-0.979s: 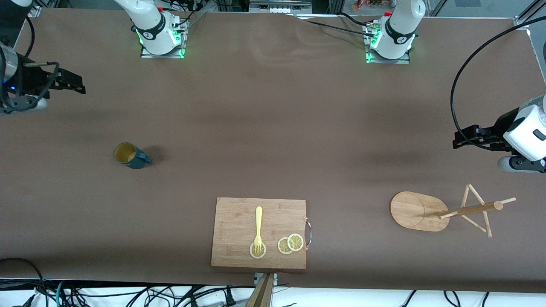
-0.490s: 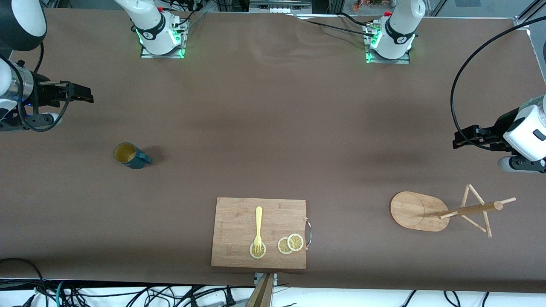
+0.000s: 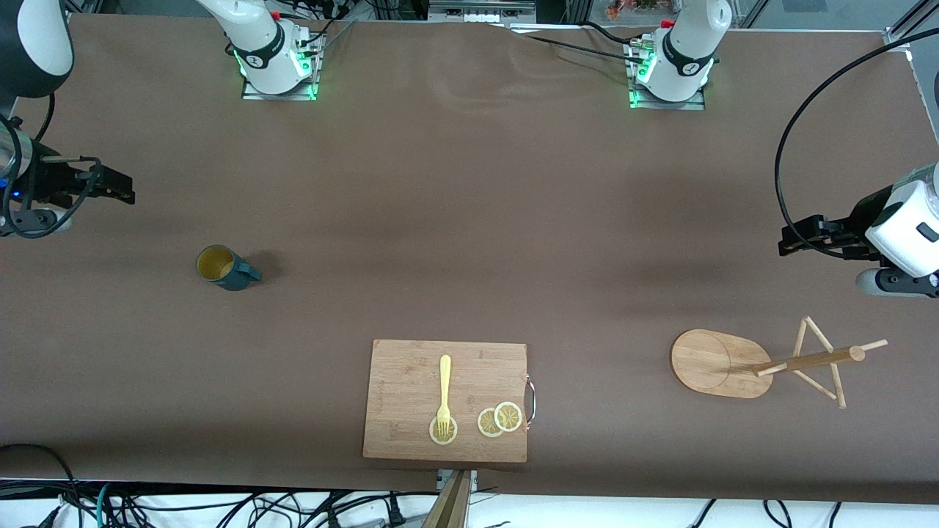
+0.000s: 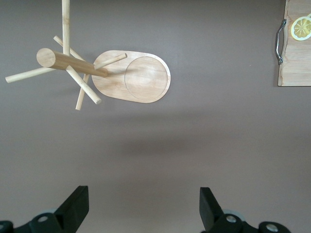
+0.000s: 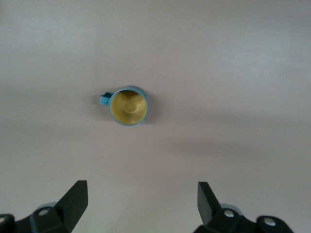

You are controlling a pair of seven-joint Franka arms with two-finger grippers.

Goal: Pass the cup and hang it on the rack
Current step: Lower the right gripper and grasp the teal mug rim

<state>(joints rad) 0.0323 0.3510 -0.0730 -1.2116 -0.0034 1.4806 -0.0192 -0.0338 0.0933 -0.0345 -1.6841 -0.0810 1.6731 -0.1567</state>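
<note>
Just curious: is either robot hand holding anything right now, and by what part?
Nothing is held. Both the right gripper and left gripper are open and empty; the cup stands alone.

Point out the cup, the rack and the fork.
cup (image 3: 217,265), front view, on its yellowish inside.
rack (image 3: 708,362), front view, on its flat oval base.
fork (image 3: 444,385), front view, on its handle, lying on the cutting board.

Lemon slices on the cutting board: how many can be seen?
3. One lemon slice lies under the fork's tines. The other two overlap beside it, toward the cutting board's metal handle. More could be hidden underneath.
</note>
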